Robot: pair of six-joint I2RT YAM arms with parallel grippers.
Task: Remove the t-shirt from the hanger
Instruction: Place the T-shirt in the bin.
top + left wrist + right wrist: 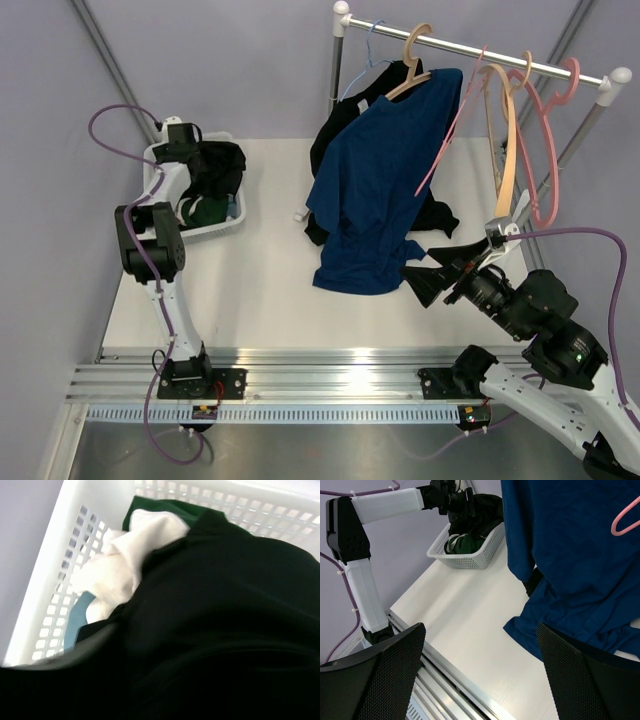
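The wide-open, empty right gripper [410,280] was held at five o'clock of the t-shirt [385,170]; the hanger [415,62] could be tugged off the rail [470,48]. How far the left gripper [186,142] was open could not be told.

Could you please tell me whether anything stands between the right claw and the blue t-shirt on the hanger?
Nothing visible does. The open right claw is held well above the lower hem of the blue t-shirt, where it pools on the table. A pink hanger crosses the shirt higher up, off that path.
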